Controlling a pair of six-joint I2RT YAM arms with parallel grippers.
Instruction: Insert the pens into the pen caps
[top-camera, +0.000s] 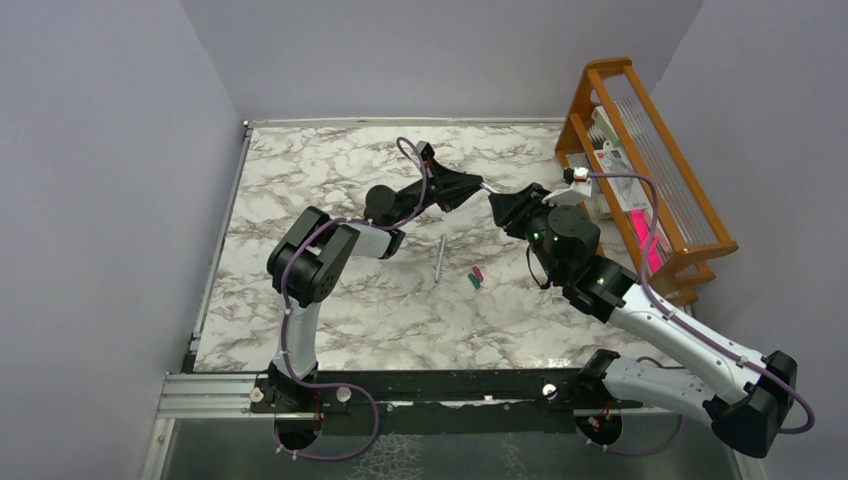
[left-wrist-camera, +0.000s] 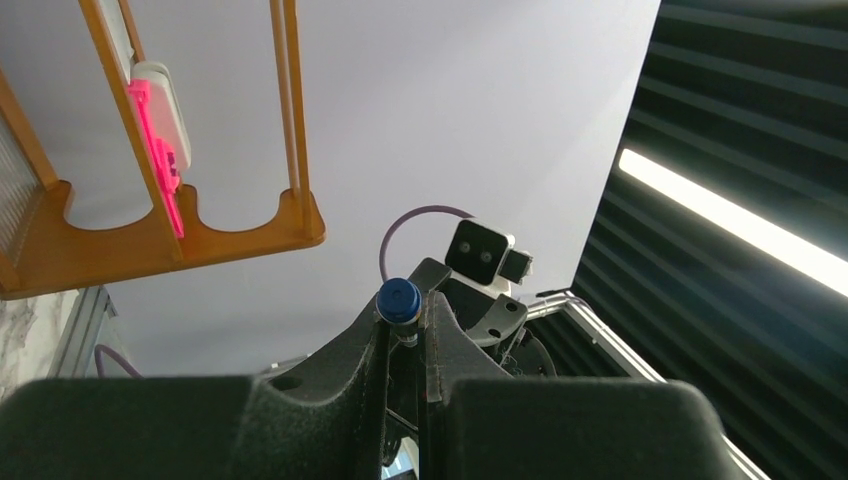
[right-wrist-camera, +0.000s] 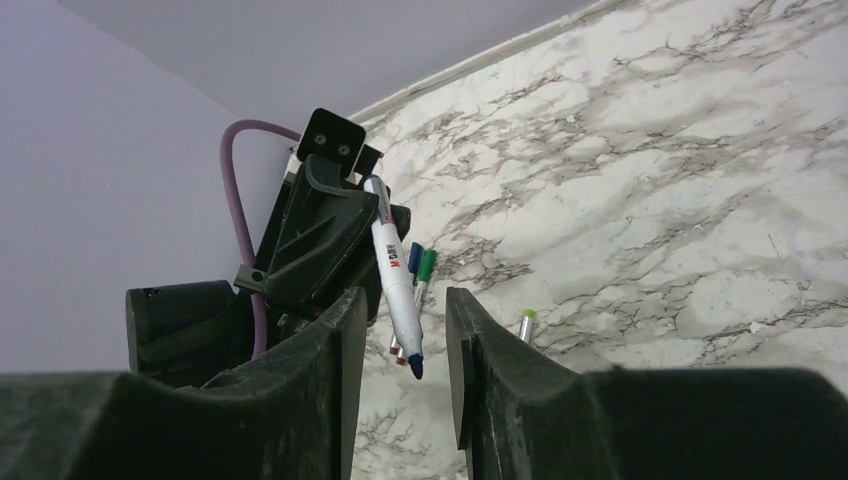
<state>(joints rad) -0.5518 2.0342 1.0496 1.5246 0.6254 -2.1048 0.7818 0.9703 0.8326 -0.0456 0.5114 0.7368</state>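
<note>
The blue-tipped pen (right-wrist-camera: 398, 285) had no cap on it, just a bare tip, so that one wasn't done as far as I could tell. It was clamped by its upper end in the left gripper (left-wrist-camera: 405, 325), jaws narrow and tight on the barrel. The tip end hung right in the gap of the right gripper (top-camera: 508, 207). That one's fingers stood partly apart on either side of the tip, not touching it, and I couldn't spot any cap in them.

Down below both grippers, on their near side, a magenta cap (top-camera: 479, 272) and a green cap (top-camera: 473, 283) lay loose on the table (top-camera: 330, 180), right against each other. Another pen (top-camera: 440, 258) lay flat near them. My guess was about half the job was left.

Pose-wise, both arms were up off the table, reaching in toward the middle, grippers facing each other nose to nose.
</note>
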